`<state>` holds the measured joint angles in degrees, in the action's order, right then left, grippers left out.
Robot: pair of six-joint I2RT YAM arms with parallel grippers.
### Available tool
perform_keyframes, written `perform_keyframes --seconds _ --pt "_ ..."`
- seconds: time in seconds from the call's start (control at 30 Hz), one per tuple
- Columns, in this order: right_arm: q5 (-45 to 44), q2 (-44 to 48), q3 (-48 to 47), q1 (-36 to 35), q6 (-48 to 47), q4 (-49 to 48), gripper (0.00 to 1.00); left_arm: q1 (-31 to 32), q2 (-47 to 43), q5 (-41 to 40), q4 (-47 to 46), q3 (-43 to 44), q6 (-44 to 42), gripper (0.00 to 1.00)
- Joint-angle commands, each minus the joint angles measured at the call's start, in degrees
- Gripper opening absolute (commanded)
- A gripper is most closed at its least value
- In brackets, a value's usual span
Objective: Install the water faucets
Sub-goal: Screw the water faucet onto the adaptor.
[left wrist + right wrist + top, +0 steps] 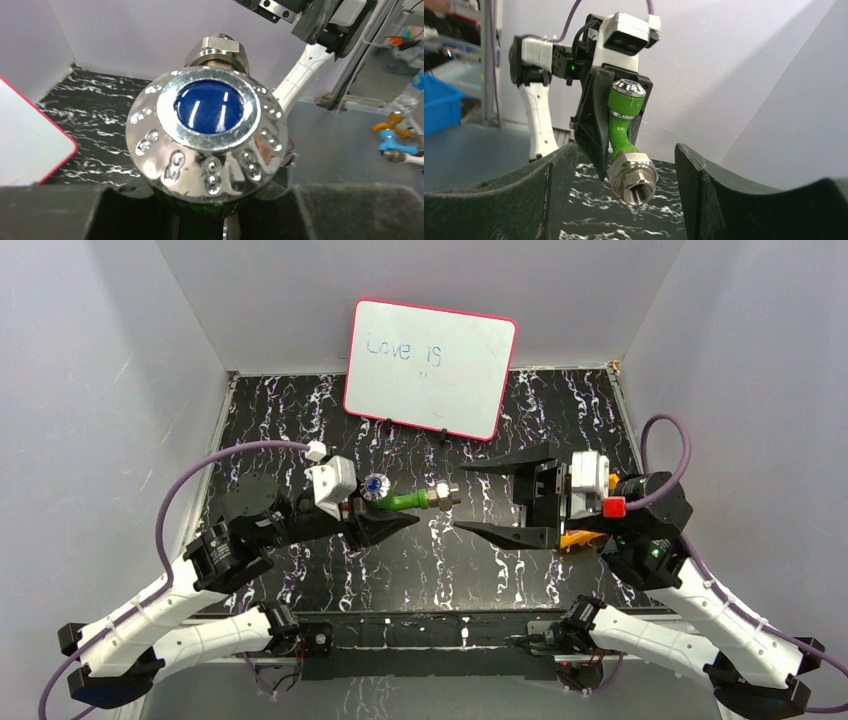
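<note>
My left gripper [385, 522] is shut on the green tap [405, 500] and holds it above the table. Its blue-and-silver knob [375, 484] faces up, and its silver threaded fitting [440, 496] points right. In the left wrist view the knob [207, 132] fills the frame, with the fitting [218, 50] behind it. My right gripper [462, 498] is open and empty, with its fingertips just right of the fitting. In the right wrist view the tap [621, 122] hangs between the left fingers, and the fitting [634, 177] faces my open right gripper [624, 187].
A whiteboard [430, 368] with a red rim leans at the back of the black marbled table [420, 560]. An orange piece [578, 537] shows under the right gripper. Grey walls close in the left, right and back sides.
</note>
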<state>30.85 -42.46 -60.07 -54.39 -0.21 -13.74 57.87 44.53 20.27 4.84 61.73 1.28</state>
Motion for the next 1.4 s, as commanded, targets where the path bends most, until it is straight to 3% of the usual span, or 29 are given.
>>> perform_keyframes --seconds 0.0,0.37,0.67,1.37 --pt "4.6 0.5 -5.0 -0.1 -20.1 10.1 0.79 0.1 -0.1 0.3 -4.0 1.7 10.7 0.0" --pt "3.9 -0.4 -6.6 -0.1 -38.3 21.6 0.77 0.1 0.7 2.4 -5.9 0.9 15.6 0.0" --pt "3.8 -0.4 -3.8 0.0 -40.7 15.9 0.77 0.2 1.2 3.5 -5.2 1.0 16.6 0.0" --pt "7.8 -3.6 -6.8 -0.1 -41.1 21.6 0.63 0.1 1.7 4.8 -5.2 1.1 16.7 0.0"
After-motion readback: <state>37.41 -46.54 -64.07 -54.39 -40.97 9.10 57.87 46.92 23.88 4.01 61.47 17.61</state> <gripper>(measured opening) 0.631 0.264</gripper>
